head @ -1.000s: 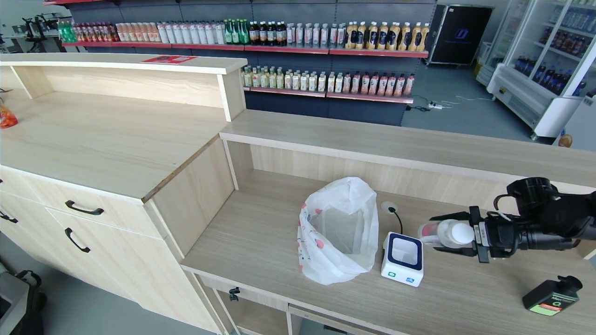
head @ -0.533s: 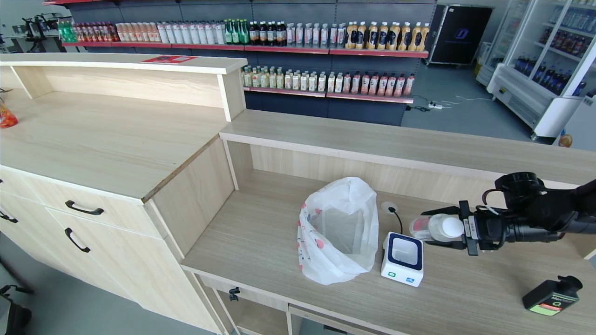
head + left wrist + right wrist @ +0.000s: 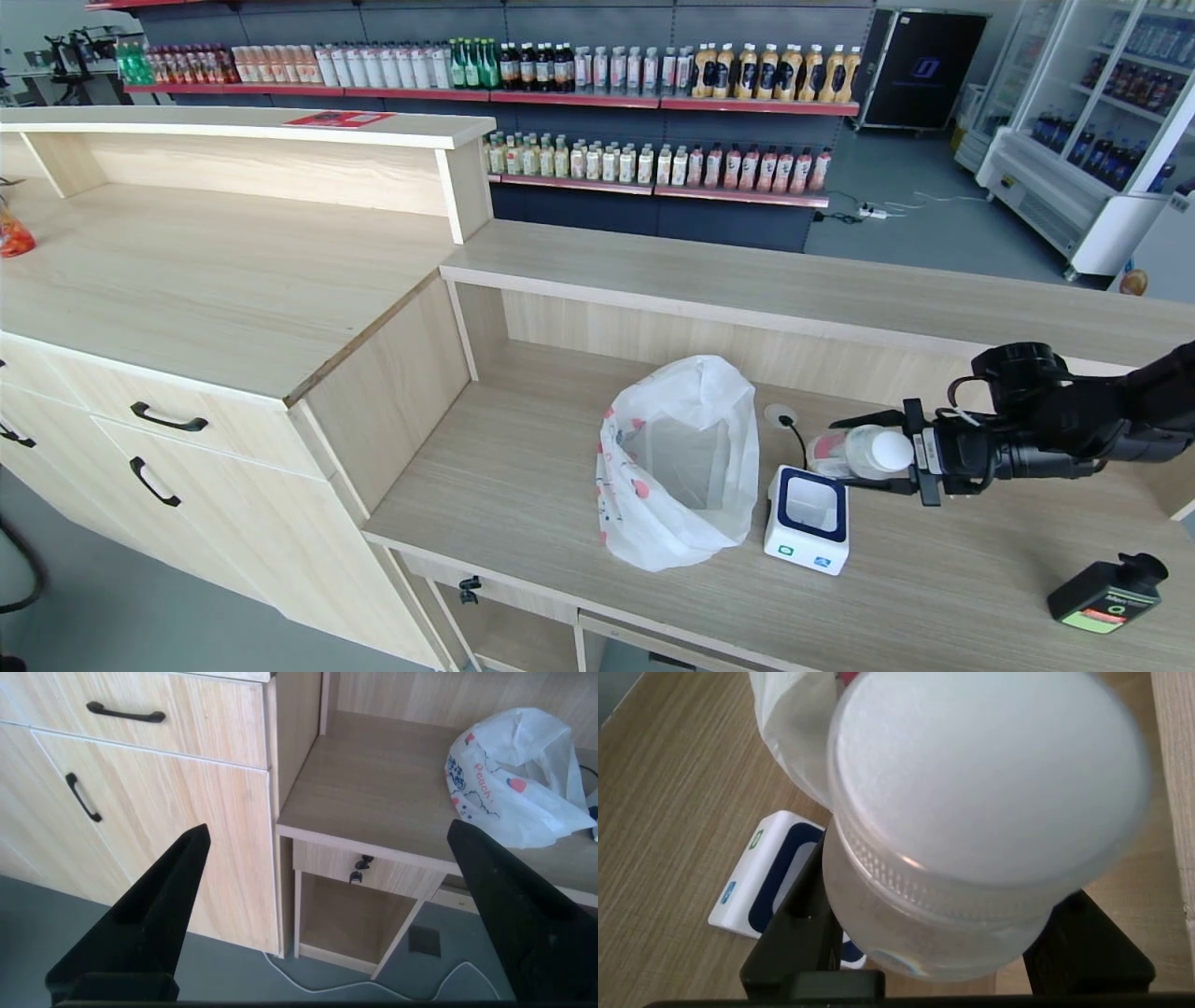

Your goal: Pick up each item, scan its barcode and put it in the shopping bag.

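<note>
The wooden counter (image 3: 523, 467) runs beneath the right gripper's fingers. The shopping bag (image 3: 677, 462), white with red spots, stands open-mouthed on the counter out beyond those fingertips, on the far side of the scanner (image 3: 808, 509). The scanner is a white box with a dark-framed window. It sits on the counter just under and slightly ahead of the fingertips, just beside the bag.

The right gripper (image 3: 851, 455) is clamped on the white bottle (image 3: 840, 455). In the right wrist view one dark finger (image 3: 799, 943) presses each flank of the bottle (image 3: 971, 905). The bottle lies sideways between them, with its white cap turned back toward the wrist and its base pointing past the fingertips toward the bag (image 3: 799, 728). It is held clear of the counter, beside the scanner's (image 3: 771, 891) far edge.

A black bottle (image 3: 1106, 593) rests on the counter well apart from these fingers, back past the wrist near the front edge.

The left gripper (image 3: 329, 831) has its fingers (image 3: 140, 924) spread wide with nothing between them. The counter's corner lies beyond their tips, and the bag (image 3: 514, 775) lies farther off to one side.
</note>
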Motion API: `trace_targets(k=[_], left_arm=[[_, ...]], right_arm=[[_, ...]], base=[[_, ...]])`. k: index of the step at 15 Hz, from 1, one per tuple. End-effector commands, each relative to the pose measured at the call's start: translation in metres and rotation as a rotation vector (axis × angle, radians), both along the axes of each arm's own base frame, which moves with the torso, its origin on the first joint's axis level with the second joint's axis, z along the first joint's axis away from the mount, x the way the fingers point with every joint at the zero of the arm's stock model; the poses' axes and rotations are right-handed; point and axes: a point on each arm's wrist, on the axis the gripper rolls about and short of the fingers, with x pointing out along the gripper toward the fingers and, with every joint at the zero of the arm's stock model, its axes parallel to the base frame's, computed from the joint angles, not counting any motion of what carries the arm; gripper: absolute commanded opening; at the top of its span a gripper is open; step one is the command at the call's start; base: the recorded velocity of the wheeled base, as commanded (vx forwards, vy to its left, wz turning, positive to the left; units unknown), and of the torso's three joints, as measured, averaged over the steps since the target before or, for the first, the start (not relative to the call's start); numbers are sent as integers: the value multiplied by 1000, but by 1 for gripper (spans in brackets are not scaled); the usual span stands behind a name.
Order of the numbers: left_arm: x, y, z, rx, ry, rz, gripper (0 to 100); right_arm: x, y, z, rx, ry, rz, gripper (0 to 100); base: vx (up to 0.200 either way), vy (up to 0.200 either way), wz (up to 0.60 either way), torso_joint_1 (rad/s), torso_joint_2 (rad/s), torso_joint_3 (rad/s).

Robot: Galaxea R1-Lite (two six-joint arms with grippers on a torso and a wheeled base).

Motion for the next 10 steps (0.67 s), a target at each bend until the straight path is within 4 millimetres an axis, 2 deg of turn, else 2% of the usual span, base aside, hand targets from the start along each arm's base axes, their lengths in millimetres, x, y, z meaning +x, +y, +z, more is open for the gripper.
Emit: trace_targets(k=[1,10], left_arm=[[0,0,0,-1,1,0,100],[0,0,0,-1,1,0,100]], right_arm=[[2,2,-2,1,3,6,0],[8,5,-3,4,6,19,0]], base=[[0,0,0,0,0,0],[0,0,0,0,0,0]])
